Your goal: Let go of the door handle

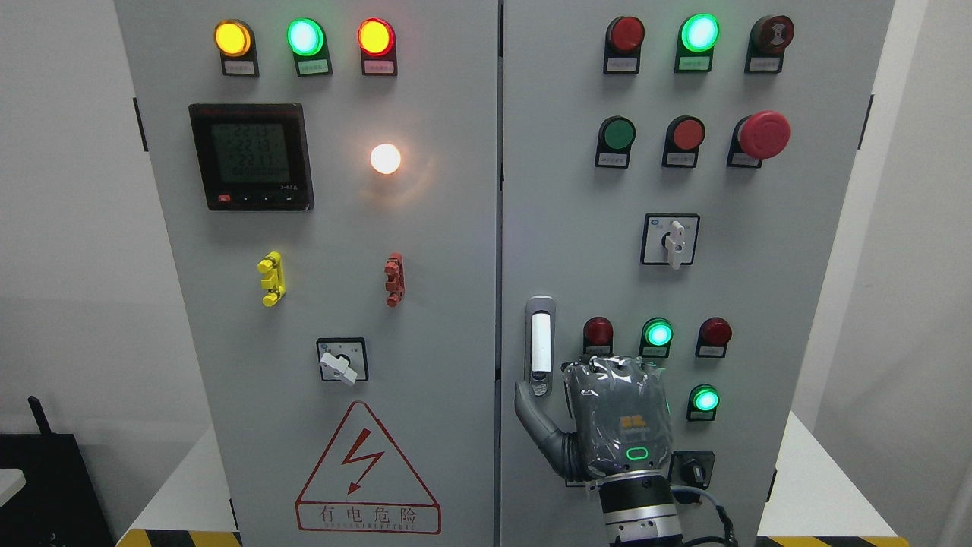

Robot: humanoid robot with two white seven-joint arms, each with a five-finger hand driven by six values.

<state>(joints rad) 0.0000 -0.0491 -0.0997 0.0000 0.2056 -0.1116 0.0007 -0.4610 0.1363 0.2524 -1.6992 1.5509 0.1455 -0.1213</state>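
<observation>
From the head view, a big grey cabinet (pixel 486 228) fills the picture; it has two doors, and the door handle (pixel 540 346) sits low on the right door (pixel 759 289), close to the gap between the doors; the handle is a tall slim piece with a white bar, standing straight up. The right hand (pixel 600 418) comes up from the bottom, right of the middle; its back faces the camera and it is wrapped in clear plastic; its thumb (pixel 531 418) sticks out to the left, and the tip is at the bottom of the handle, touching it or just beside it; the other fingers are hidden behind the hand, so I cannot tell if the hand is wide or narrow, or if it holds anything. The left hand is not seen.

To let go well, I think the thumb should slip off the handle gently; then the hand should move straight back from the door; it should stay away from the round lights (pixel 657 334) just above it and the small black knob (pixel 692 469) beside it, so nothing gets bumped.
</observation>
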